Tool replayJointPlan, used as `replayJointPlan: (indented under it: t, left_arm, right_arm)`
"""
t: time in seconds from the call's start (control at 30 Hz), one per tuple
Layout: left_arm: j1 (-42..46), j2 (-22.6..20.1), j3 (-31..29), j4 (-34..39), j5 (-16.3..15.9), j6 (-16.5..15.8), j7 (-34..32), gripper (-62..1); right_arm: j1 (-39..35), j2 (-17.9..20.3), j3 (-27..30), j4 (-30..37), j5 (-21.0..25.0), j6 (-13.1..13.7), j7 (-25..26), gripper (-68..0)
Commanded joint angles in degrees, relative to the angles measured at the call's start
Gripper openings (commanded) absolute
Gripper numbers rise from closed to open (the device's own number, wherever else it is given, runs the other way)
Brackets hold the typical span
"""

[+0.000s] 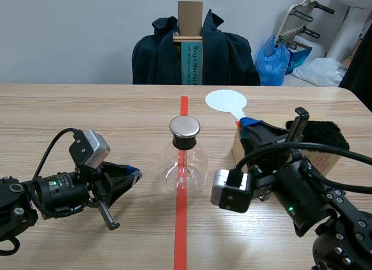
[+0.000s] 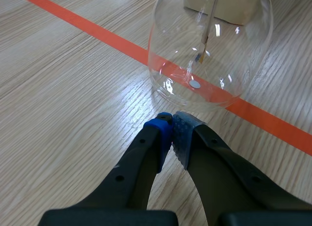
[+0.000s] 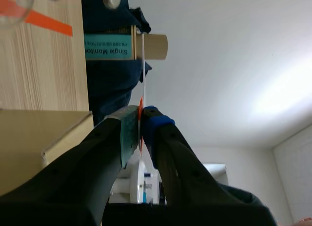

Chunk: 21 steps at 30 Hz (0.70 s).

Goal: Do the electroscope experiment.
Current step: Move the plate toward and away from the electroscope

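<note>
Scene view sets the electroscope flask [image 1: 183, 162] at the frame's centre on the red tape line, with nothing touching its metal cap [image 1: 185, 127]. Right of centre, the right gripper [image 1: 247, 123] pinches the handle of a white disc paddle [image 1: 225, 99], apart from the cap and near a cardboard box [image 1: 326, 160] and a dark fuzzy cloth [image 1: 325, 133]. At lower left, the left gripper [image 1: 133, 174] is pressed together on nothing, near the flask. The strip [image 2: 204, 41] inside seems to hang straight, though glare blurs it. By my judgement the paddle is in hand, and bringing it to the cap is left.
</note>
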Motion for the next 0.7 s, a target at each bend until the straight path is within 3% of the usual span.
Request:
replayJointPlan:
  t: [0.0,0.33,0.67]
  left_arm:
    - [-0.2,0.1,-0.4,1.2,-0.6,0.1,-1.0,-58.1]
    - [-0.2,0.1,-0.4,1.2,-0.6,0.1,-1.0,-58.1]
    - [-0.2,0.1,-0.4,1.2,-0.6,0.1,-1.0,-58.1]
  right_arm:
    - [0.7,0.8,0.3,0.8,0.2,-0.8,1.7,-66.9]
    - [0.7,0.8,0.3,0.8,0.2,-0.8,12.8,-66.9]
    - [0.7,0.8,0.3,0.8,0.2,-0.8,15.3,-66.9]
